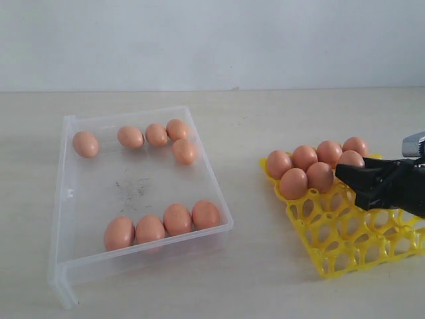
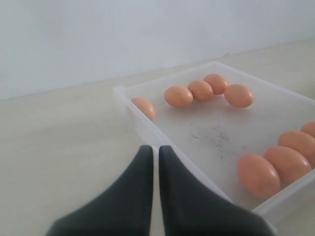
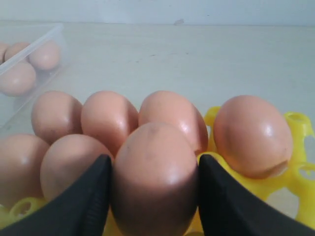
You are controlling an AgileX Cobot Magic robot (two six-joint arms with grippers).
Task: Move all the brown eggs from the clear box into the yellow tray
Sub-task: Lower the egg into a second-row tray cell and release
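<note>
Right gripper (image 3: 153, 164) clamped on one brown egg (image 3: 155, 140) in the second row of the yellow tray (image 1: 319, 262), with a neighbouring egg close against one finger. Seven eggs in the tray. Clear box (image 1: 212, 179), well apart on the tabletop (image 1: 265, 292), holds nine, with dark specks (image 1: 129, 188) on its floor. Left gripper (image 2: 155, 147) closed and empty, beside the box corner.

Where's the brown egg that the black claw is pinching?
In the exterior view it's on the right: the smooth brown egg is between the right gripper fingers at the bright yellow plastic egg tray, third in the second row, beside two eggs there.
</note>
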